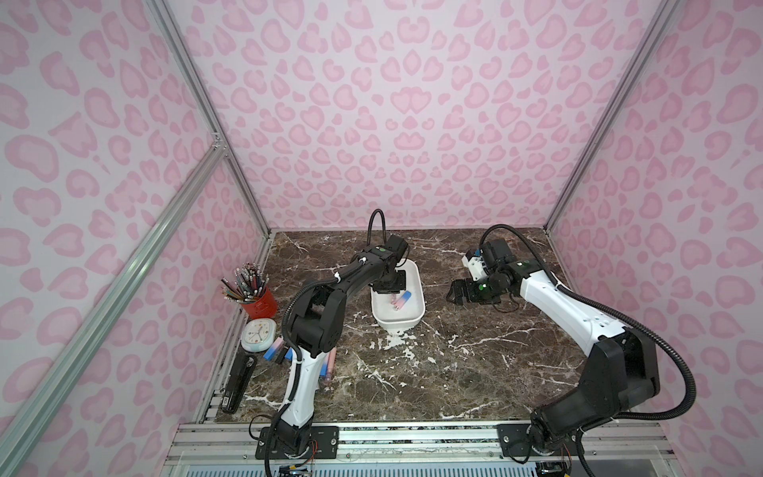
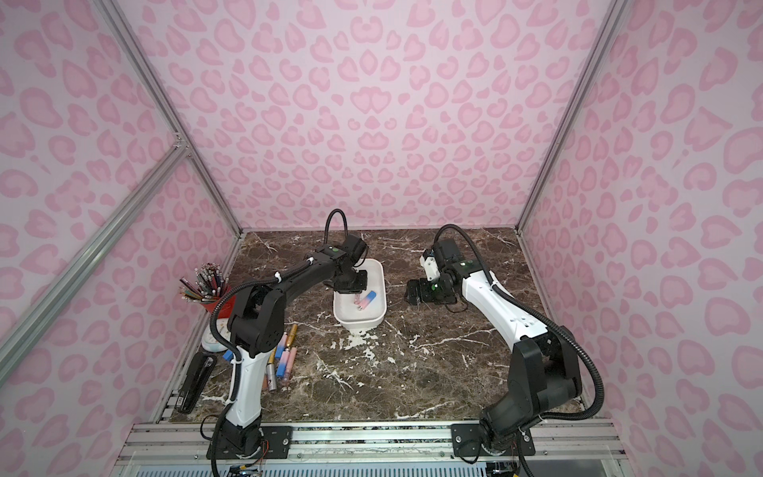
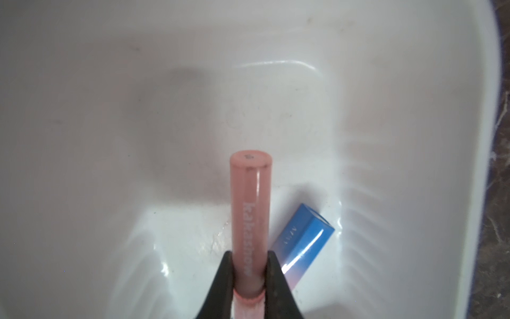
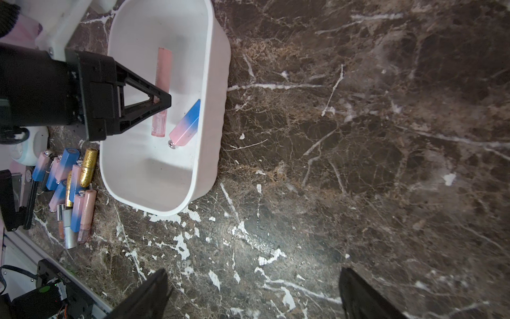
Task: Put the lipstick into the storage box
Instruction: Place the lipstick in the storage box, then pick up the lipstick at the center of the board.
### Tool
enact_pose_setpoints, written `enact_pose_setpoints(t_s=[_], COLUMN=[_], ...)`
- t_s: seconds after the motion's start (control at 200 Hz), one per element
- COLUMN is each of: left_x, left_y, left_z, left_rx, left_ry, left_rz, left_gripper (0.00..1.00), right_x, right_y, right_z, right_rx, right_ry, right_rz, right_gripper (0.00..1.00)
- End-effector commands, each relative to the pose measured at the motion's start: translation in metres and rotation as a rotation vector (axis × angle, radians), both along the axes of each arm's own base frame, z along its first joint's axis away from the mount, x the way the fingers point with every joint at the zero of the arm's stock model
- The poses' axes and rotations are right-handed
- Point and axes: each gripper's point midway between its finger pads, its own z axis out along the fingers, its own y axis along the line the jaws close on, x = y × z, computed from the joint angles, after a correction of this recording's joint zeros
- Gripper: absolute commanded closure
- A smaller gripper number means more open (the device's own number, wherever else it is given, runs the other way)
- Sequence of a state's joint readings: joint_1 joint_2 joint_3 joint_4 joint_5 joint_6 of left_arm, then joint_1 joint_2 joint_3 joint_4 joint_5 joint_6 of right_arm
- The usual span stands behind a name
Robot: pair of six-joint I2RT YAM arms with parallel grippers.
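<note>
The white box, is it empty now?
No, a blue-and-pink lipstick lies on the floor of the white box, and the left gripper holds a pink tube inside it.

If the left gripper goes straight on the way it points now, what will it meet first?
Most likely the white floor of the storage box. The left gripper points down into it, jaws shut on the pink lipstick. The blue-and-pink lipstick lies beside that line. The gap is hard to judge.

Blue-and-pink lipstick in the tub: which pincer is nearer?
Left. The left pincer is inside the storage box, shut on a pink gloss tube beside the blue-and-pink lipstick; the right pincer hangs open over the tabletop outside it.
</note>
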State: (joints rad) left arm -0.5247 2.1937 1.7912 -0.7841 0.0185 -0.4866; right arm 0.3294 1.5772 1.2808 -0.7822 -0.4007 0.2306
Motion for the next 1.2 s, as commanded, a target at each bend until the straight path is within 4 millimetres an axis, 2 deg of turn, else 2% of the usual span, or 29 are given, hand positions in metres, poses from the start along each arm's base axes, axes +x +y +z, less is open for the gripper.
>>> enact_pose_setpoints(t_s=[0.0,0.285,0.38,0.43,0.59,0.685,0.79,0.935,1.15,1.195], left_x=[0.006,0.019,0.019,0.02,0.022,0.022,0.018,-0.009,-0.08,-0.099], left_y=[0.006,0.025,0.023,0.021,0.018,0.016,0.023,0.053,0.109,0.121], left_z=[-0.001,-0.007,-0.006,-0.003,0.027,0.051,0.073,0.088,0.081,0.071], left_rx=[0.003,-0.002,-0.018,-0.027,-0.066,-0.096,-0.086,-0.008,0.108,0.132], left_ry=[-0.001,0.005,0.01,0.005,-0.042,-0.079,-0.113,-0.13,-0.11,-0.081], left_rz=[0.009,0.045,0.034,0.03,0.032,0.037,0.051,0.084,0.151,0.17], left_gripper=[0.96,0.95,0.88,0.8,0.55,0.47,0.46,0.47,0.5,0.53], right_x=[0.001,0.005,0.006,0.006,0.008,0.009,0.01,0.009,0.0,-0.003], right_y=[0.002,0.003,0.004,0.005,0.007,0.01,0.013,0.016,0.021,0.023], right_z=[-0.003,-0.003,-0.002,0.0,0.001,0.002,0.002,0.004,0.002,0.0], right_rx=[0.001,0.0,0.004,0.01,0.021,0.032,0.044,0.049,0.053,0.059], right_ry=[0.015,0.022,0.023,0.02,0.02,0.02,0.02,0.013,0.003,0.006], right_rz=[0.016,0.019,0.022,0.024,0.024,0.031,0.038,0.055,0.083,0.089], right_gripper=[0.01,0.01,0.01,0.01,0.01,0.01,0.01,0.01,0.01,0.01])
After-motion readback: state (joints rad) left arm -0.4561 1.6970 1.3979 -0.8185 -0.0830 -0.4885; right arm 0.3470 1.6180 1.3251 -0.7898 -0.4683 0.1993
